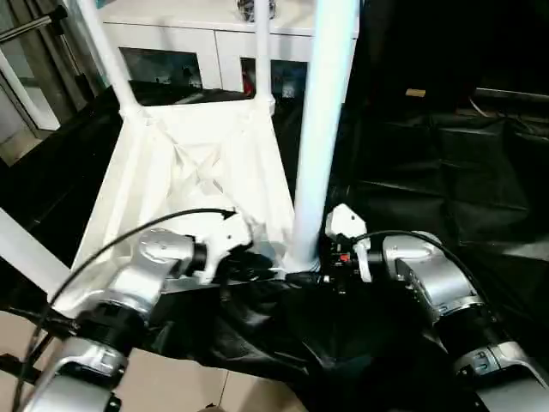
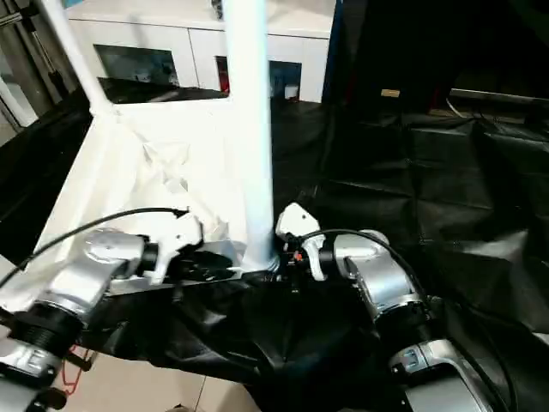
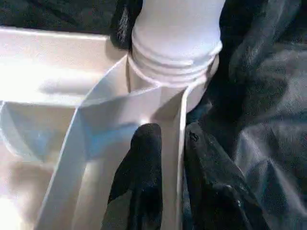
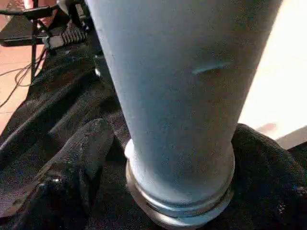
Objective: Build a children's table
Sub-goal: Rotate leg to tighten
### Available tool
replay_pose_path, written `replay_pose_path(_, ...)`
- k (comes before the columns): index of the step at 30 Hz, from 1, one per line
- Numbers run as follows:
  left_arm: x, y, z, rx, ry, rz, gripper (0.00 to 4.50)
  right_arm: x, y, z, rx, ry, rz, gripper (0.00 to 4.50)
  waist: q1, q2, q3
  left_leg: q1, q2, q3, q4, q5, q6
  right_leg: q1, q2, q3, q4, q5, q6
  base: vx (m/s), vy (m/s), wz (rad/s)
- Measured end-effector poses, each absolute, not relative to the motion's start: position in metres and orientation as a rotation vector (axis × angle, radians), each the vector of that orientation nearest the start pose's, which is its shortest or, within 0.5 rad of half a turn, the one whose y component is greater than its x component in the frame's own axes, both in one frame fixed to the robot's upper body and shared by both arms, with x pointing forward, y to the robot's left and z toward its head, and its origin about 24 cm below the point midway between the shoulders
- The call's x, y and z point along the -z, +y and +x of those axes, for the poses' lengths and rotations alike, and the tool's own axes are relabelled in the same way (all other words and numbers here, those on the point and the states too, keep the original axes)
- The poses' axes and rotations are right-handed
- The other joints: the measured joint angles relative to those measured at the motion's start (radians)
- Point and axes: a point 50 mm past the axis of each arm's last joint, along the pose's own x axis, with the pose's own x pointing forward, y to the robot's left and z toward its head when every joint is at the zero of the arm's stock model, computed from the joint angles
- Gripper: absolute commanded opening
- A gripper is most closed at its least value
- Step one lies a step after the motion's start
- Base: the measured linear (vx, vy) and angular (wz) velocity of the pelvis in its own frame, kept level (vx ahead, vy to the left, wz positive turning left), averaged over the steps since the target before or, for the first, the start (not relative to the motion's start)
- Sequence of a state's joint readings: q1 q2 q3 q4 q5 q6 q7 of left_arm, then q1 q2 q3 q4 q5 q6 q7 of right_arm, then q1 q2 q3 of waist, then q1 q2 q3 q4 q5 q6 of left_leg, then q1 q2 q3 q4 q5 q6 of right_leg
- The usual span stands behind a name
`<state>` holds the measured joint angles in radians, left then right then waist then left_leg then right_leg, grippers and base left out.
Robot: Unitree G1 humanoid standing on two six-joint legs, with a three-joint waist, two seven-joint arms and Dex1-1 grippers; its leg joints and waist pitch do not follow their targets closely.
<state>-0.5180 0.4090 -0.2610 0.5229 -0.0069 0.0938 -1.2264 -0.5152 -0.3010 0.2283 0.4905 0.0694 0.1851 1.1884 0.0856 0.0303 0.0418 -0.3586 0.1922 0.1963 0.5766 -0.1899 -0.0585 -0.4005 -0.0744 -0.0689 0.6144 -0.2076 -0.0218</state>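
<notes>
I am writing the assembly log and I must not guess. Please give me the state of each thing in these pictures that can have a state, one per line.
tabletop: upside down on the black cloth, ribbed underside up.
near leg: upright, seated in the tabletop's near corner socket.
far legs: upright in the far corner sockets.
left gripper: fingers straddling the tabletop's rim beside the near leg's socket.
right gripper: open, fingers on either side of the near leg's base.

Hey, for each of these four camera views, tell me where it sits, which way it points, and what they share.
Left and right eye views: on the head, looking forward and down at the upturned tabletop; both silver forearms show.
Left wrist view: along the left gripper, whose fingers straddle the tabletop's rim.
Right wrist view: along the right gripper, open either side of the near leg.
Shared: the near leg in its corner socket.
</notes>
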Motion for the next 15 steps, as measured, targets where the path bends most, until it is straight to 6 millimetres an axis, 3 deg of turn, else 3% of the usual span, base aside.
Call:
replay_pose_path(3, -0.0467, 0.15, 0.3051, 1.334, 0.444, 0.378, 0.88, -0.0488, -0.1191, 0.3048, -1.329, 0.39, -0.203, 3.99, 0.002, 0.0, 0.0, 0.0, 0.0, 0.0, 0.001, 0.0, 0.0, 0.0, 0.0, 0.0, 0.0, 0.0, 0.0, 0.0, 0.0, 0.0)
replay_pose_path(5, -0.0462, 0.1512, 0.3052, 1.339, 0.44, 0.367, 0.51, -0.0487, -0.1194, 0.3048, -1.329, 0.39, -0.203, 3.99, 0.002, 0.0, 0.0, 0.0, 0.0, 0.0, 0.002, 0.0, -0.001, 0.0, 0.0, 0.0, 0.001, 0.0, 0.0, 0.0, 0.0, 0.0)
replay_pose_path(15, -0.0461, 0.1549, 0.3069, 1.39, 0.474, 0.31, 0.03, -0.049, -0.1197, 0.3043, -1.334, 0.385, -0.21, 3.99, 0.002, 0.0, 0.0, -0.001, 0.0, 0.0, 0.002, 0.0, 0.0, 0.0, 0.0, 0.0, 0.001, 0.0, 0.0, 0.0, 0.0, 0.0)
